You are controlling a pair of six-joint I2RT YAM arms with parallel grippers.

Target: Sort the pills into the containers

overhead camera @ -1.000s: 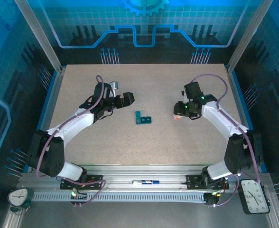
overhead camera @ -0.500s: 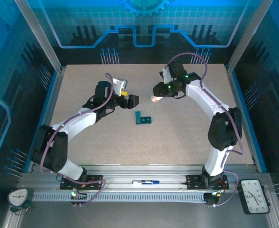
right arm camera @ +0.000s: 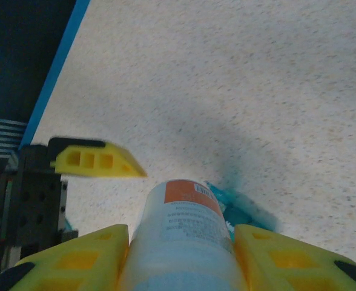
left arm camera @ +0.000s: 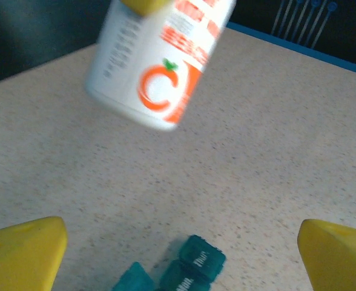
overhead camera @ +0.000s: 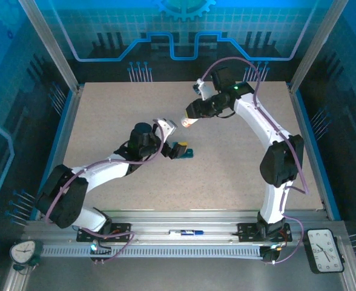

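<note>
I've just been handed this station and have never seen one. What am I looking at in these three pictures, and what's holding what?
Two robot arms are bolted at the near edge of the table. One picture looks down from above; the others come from a camera on each wrist. A teal pill box lies on the table. The right gripper is shut on a white, orange-labelled bottle, lifted off the table. The left gripper is open and empty, by the pill box.
</note>
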